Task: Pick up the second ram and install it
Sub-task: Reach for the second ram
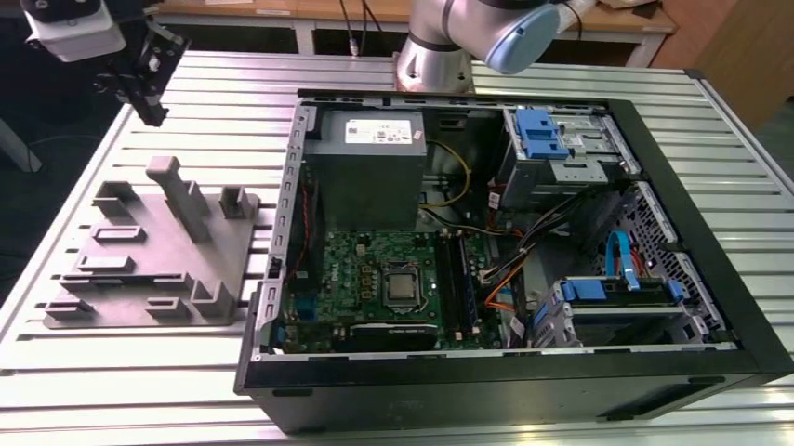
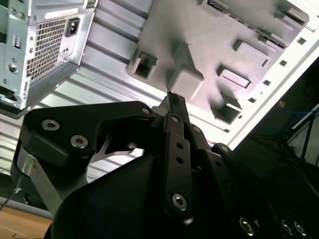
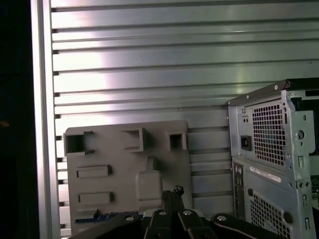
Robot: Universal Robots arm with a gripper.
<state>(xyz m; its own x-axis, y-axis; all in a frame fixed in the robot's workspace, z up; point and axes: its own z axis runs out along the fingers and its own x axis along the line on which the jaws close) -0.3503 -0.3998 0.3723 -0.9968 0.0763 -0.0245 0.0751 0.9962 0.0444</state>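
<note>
Computer case (image 1: 496, 376) and fixture (image 1: 149, 255) side by side on a table (image 1: 248, 76).
The fixture lies just beside the case on the exterior view's left; the arm base (image 1: 434, 67) stands behind the case; the gripper (image 1: 152, 111) hangs off the case's far corner on that same side.

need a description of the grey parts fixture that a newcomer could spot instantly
Find the open black computer case lying on the slatted aluminium table. Directly beside it, on the exterior view's left, sits a flat grey fixture. It alone is matte grey plastic, studded with raised blocks and one tall upright post.
</note>
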